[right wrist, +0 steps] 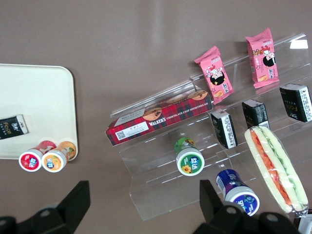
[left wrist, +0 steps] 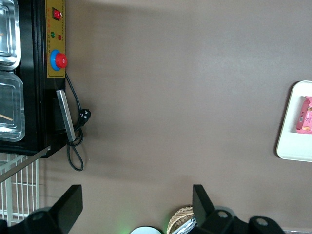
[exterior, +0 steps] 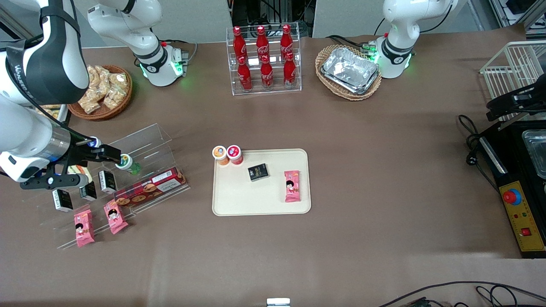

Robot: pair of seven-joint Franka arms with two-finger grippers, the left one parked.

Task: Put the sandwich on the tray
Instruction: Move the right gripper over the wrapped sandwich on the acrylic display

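Hovering above the clear acrylic shelf [right wrist: 195, 146], the right gripper [right wrist: 141, 207] spreads wide, empty; the clear-wrapped long sandwich [right wrist: 275, 165] lies there, nine o'clock from the cream rectangular tray [exterior: 260, 200]. Neighbouring purple-lidded cup [right wrist: 237, 193] risks toppling.

Cream tray [exterior: 239, 200], pale sandwich [right wrist: 276, 165] with red-green filling, tartan-red biscuit box [right wrist: 161, 117].
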